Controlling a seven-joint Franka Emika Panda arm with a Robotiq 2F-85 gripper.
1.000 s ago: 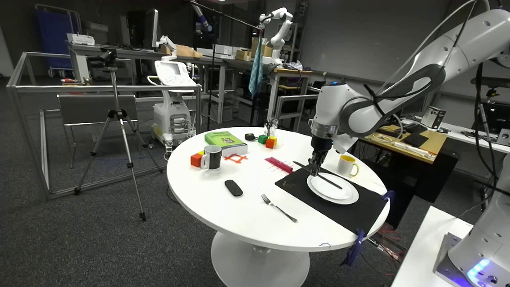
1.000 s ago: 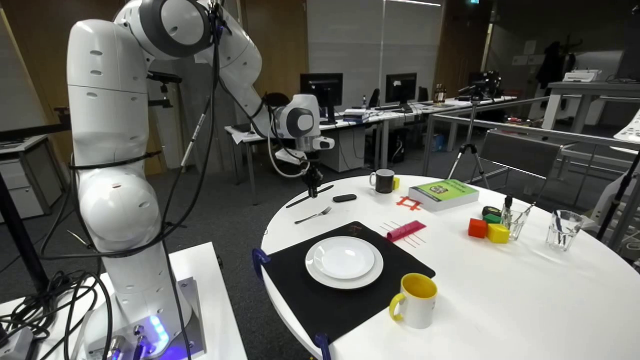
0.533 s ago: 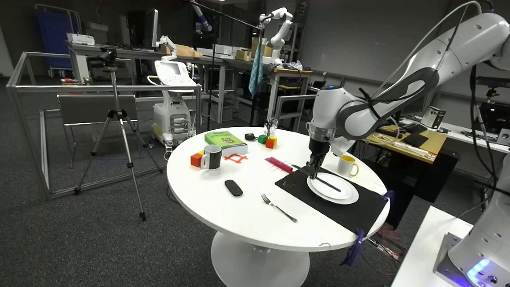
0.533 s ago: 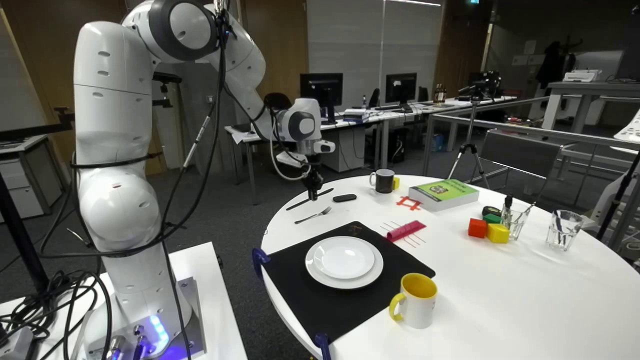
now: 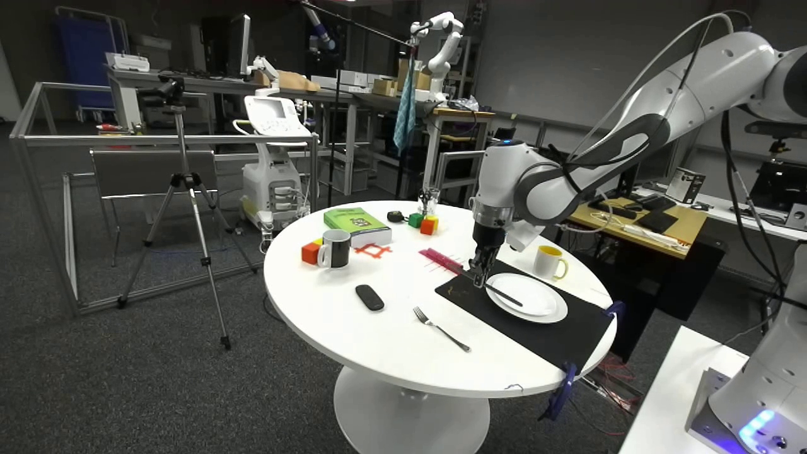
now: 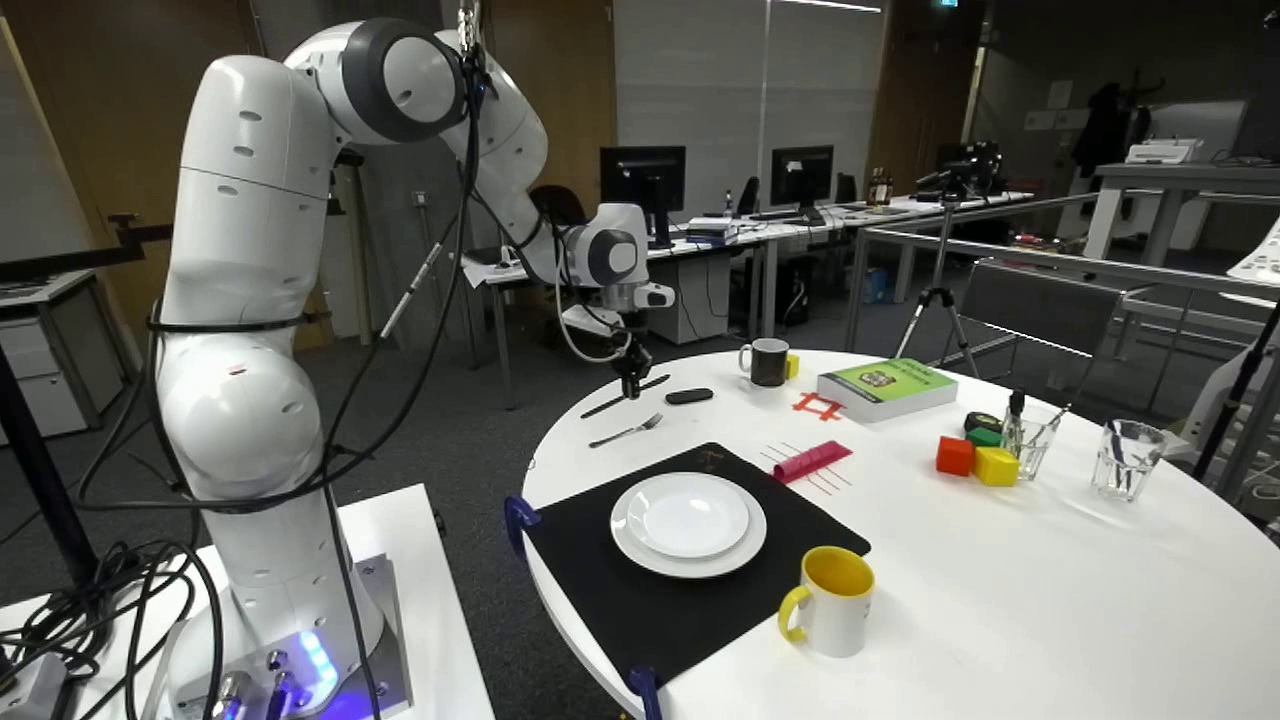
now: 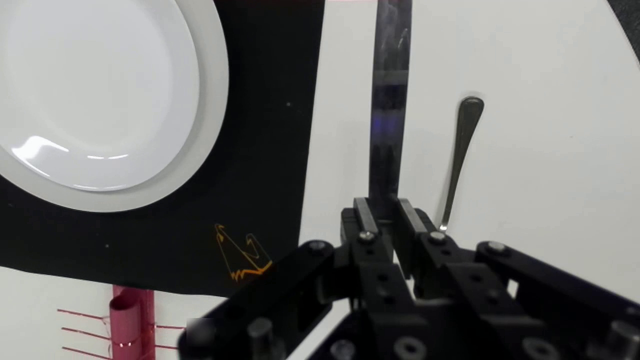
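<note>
The gripper [image 7: 386, 215] pinched the knife [image 7: 389, 107] near the placemat [image 7: 272, 125] edge, likely for carrying, which next called for avoiding the fork [image 7: 461, 144].

Over last second: pincer [image 5: 479, 283] and knife [image 5: 505, 296] displaced together, leftward and slightly down in an exterior view. Knife's free end, seen against the stacked plates [image 5: 536, 295], now lower and further left. In an exterior view, elbow [image 6: 410, 80] shifted forward and down; upper arm [image 6: 246, 225] leans more toward the desk [image 6: 1000, 580].
</note>
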